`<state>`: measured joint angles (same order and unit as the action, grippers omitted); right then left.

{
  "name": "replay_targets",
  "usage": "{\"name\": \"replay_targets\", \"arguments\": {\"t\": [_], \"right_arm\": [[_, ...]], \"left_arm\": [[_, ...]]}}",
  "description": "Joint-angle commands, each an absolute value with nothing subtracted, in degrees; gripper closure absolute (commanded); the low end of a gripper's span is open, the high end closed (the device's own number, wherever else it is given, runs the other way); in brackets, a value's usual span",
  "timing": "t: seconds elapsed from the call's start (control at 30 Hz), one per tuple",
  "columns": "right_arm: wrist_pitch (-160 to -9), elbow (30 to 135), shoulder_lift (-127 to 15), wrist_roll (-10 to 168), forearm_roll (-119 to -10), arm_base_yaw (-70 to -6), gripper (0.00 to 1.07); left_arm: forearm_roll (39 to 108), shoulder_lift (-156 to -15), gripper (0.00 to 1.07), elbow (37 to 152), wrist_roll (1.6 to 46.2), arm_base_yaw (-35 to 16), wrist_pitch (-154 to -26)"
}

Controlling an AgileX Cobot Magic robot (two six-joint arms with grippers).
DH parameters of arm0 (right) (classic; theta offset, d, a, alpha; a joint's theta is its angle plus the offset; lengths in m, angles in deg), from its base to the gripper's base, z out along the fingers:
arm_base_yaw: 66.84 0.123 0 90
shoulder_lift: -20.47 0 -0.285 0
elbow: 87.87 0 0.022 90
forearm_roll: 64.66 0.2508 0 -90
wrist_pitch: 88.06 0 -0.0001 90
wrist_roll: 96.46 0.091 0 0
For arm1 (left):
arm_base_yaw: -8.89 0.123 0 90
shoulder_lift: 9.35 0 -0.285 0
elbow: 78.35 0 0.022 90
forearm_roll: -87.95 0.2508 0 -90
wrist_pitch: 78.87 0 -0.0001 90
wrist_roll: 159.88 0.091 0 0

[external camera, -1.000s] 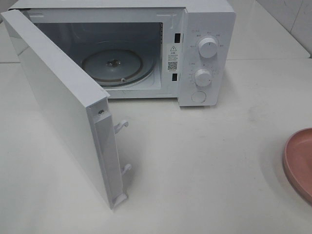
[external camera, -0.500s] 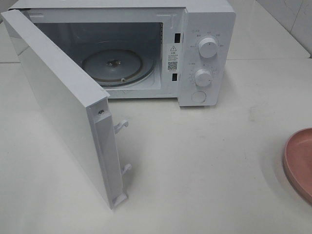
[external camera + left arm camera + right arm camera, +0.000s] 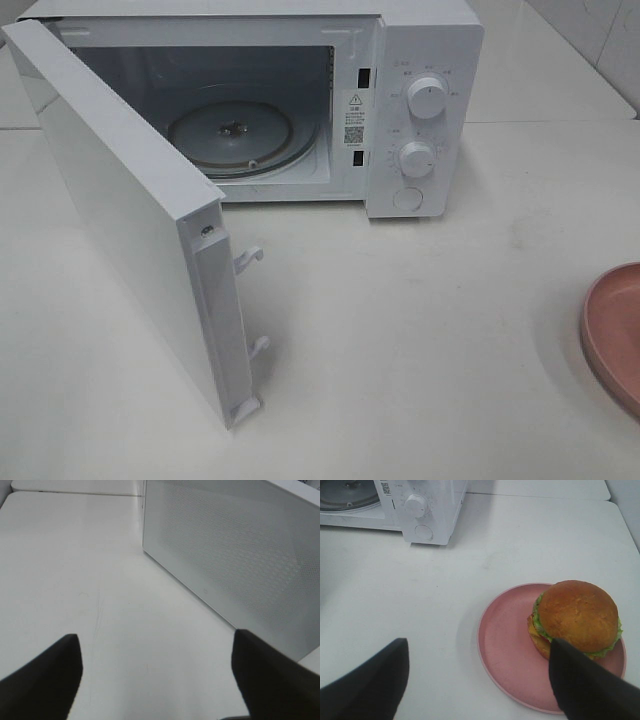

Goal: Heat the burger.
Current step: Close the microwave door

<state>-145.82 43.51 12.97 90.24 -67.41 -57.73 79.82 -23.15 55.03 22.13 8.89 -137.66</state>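
Burger (image 3: 577, 617) sits bun-up on the pink plate (image 3: 507, 650), set toward one side of it and close to the rim, its axis upright with no long side to speak of. Both the left pincer (image 3: 155, 672) and the right pincer (image 3: 477, 680) stand spread and grip nothing, the right one hanging over the plate's near edge. Bare white desk (image 3: 420, 330) lies between plate and microwave (image 3: 425, 110), whose door (image 3: 130, 220) swings wide, leaving the glass turntable (image 3: 235, 135) reachable.
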Motion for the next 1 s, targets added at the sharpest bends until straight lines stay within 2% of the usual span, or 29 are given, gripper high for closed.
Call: {"name": "replay_targets", "arguments": {"t": [0.03, 0.07, 0.1, 0.13, 0.17, 0.2, 0.23, 0.27, 0.3, 0.33, 0.37, 0.4, 0.43, 0.63, 0.7, 0.73, 0.87, 0.9, 0.97, 1.0], "right_arm": [[-145.1, 43.4, 14.5, 90.1, -67.5, -58.0, 0.32], [-145.1, 43.4, 14.5, 90.1, -67.5, -58.0, 0.32], [-145.1, 43.4, 14.5, 90.1, -67.5, -58.0, 0.32], [-145.1, 43.4, 14.5, 90.1, -67.5, -58.0, 0.32], [-145.1, 43.4, 14.5, 90.1, -67.5, -58.0, 0.32], [-145.1, 43.4, 14.5, 90.1, -67.5, -58.0, 0.32], [-145.1, 43.4, 14.5, 90.1, -67.5, -58.0, 0.32], [-145.1, 43.4, 14.5, 90.1, -67.5, -58.0, 0.32], [-145.1, 43.4, 14.5, 90.1, -67.5, -58.0, 0.32], [-145.1, 43.4, 14.5, 90.1, -67.5, -58.0, 0.32], [-145.1, 43.4, 14.5, 90.1, -67.5, -58.0, 0.32], [-145.1, 43.4, 14.5, 90.1, -67.5, -58.0, 0.32], [-145.1, 43.4, 14.5, 90.1, -67.5, -58.0, 0.32], [-145.1, 43.4, 14.5, 90.1, -67.5, -58.0, 0.32], [-145.1, 43.4, 14.5, 90.1, -67.5, -58.0, 0.32], [-145.1, 43.4, 14.5, 90.1, -67.5, -58.0, 0.32], [-145.1, 43.4, 14.5, 90.1, -67.5, -58.0, 0.32], [-145.1, 43.4, 14.5, 90.1, -67.5, -58.0, 0.32], [-145.1, 43.4, 14.5, 90.1, -67.5, -58.0, 0.32], [-145.1, 43.4, 14.5, 90.1, -67.5, -58.0, 0.32]], "left_arm": [[79.1, -26.0, 0.47, 55.5, 21.7, 8.9, -135.2], [79.0, -27.3, 0.52, 55.5, 21.7, 8.9, -134.4], [79.0, -29.7, 0.62, 55.5, 21.7, 8.9, -133.1], [79.0, -29.7, 0.62, 55.5, 21.7, 8.9, -133.1], [79.0, -31.1, 0.67, 55.5, 21.7, 8.9, -132.3], [79.0, -33.9, 0.77, 55.5, 21.7, 8.9, -130.3], [79.0, -33.9, 0.77, 55.5, 21.7, 8.9, -130.3], [78.7, -36.4, 0.86, 55.5, 21.8, 8.9, -128.0], [78.7, -36.4, 0.86, 55.5, 21.8, 8.9, -128.0], [78.8, -39.0, 0.96, 55.5, 22.0, 8.9, -125.7], [78.8, -40.3, 1.01, 55.4, 22.0, 8.9, -124.2], [78.8, -40.3, 1.01, 55.4, 22.0, 8.9, -124.2], [78.8, -43.0, 1.07, 54.8, 22.2, 8.9, -121.4], [77.3, -48.2, 1.07, 51.9, 26.8, 8.9, -111.5], [74.0, -51.2, 1.07, 49.5, 29.9, 8.9, -103.4], [74.0, -51.2, 1.07, 49.5, 29.9, 8.9, -103.4], [66.6, -56.5, 1.07, 46.4, 35.5, 8.9, -94.6], [66.6, -56.5, 1.07, 46.4, 35.5, 8.9, -94.6], [62.9, -60.0, 1.07, 45.1, 39.7, 8.9, -90.0], [62.9, -60.0, 1.07, 45.1, 39.7, 8.9, -90.0]]}}
